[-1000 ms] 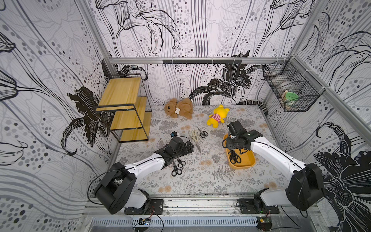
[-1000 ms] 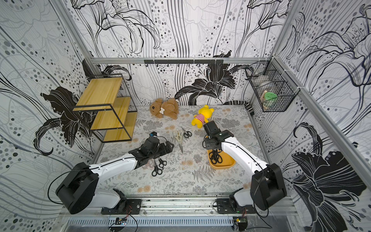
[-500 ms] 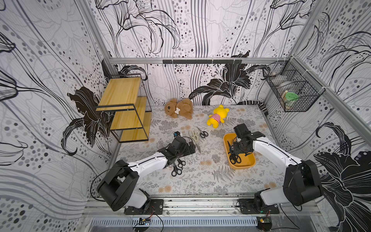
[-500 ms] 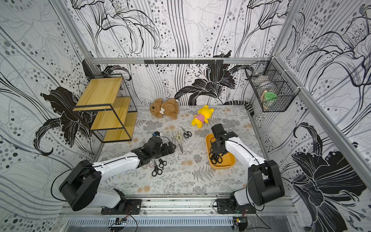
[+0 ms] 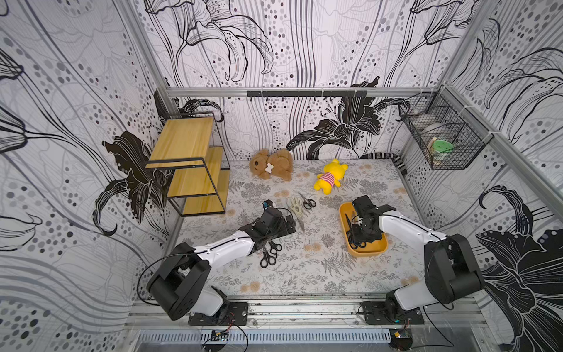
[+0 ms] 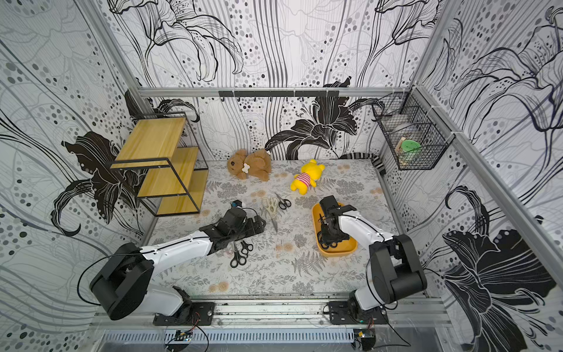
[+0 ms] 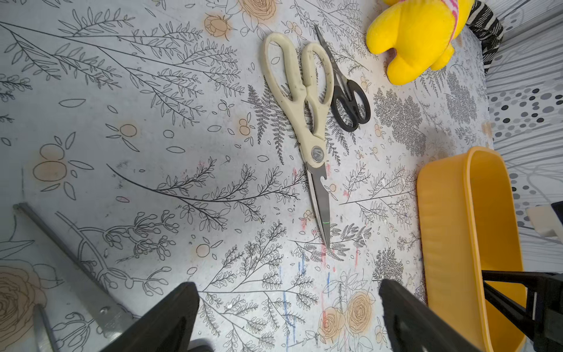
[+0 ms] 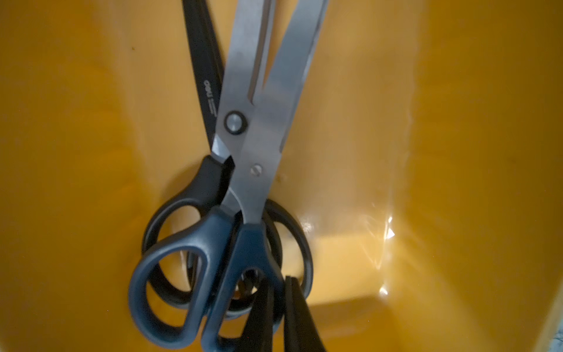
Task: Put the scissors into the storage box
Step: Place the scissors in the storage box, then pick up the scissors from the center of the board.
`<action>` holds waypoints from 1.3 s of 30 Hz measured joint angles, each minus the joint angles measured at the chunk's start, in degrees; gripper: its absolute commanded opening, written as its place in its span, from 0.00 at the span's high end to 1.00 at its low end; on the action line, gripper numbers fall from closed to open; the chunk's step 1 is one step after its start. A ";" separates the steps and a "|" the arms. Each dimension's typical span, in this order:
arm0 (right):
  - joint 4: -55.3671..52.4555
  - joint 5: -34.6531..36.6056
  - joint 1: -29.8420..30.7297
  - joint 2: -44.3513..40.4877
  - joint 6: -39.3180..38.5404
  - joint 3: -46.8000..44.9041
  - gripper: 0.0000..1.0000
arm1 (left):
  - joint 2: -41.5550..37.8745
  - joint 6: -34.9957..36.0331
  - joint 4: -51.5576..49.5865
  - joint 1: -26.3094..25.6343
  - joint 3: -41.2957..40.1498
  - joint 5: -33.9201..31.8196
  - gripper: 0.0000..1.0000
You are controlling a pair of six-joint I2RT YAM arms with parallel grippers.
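left first: the left gripper (image 7: 289, 292) has crept a little toward the cream-handled steel kitchen shears (image 7: 307, 122) in the last second. its black fingers stand wide apart with nothing between them, hovering over the floral mat (image 7: 122, 91) just short of the shears' blade tip. we read that as lining up the next pick. a couple of black-handled steel scissors (image 5: 268, 257) lie on the mat under that arm. a small black-handled steel pair (image 7: 350, 103) sits just beside the shears' handles. all of these are outside the box.

right side: the right gripper (image 8: 278, 280) has come from the far end of the shallow orange-yellow plastic storage box (image 5: 367, 252) down into it. its jaws are nearly together and seem to pinch the handle loop of the dark-blue-handled steel scissors (image 8: 198, 240), though blur leaves us unsure. that pair lies inside the box on top of other black-handled pairs (image 8: 210, 179). we'd say this drop is nearly done, with only the release left.
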 measured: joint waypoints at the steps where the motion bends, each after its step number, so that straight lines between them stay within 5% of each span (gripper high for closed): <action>1: 0.17 -0.07 0.00 0.33 0.13 0.00 0.97 | -0.04 -0.02 -0.07 0.00 0.00 -0.26 0.03; 16: 0.50 -0.24 -0.22 1.05 1.70 0.66 0.70 | -6.38 -1.46 -1.31 0.00 -1.22 -9.18 0.03; 29: -2.36 -0.46 4.00 -4.04 5.97 15.04 0.65 | -7.82 -1.68 -1.97 1.18 -2.34 -13.66 0.03; 39: 3.21 -1.18 14.80 11.78 6.78 29.07 0.65 | -10.36 -5.14 -1.44 7.32 -8.87 -10.38 0.03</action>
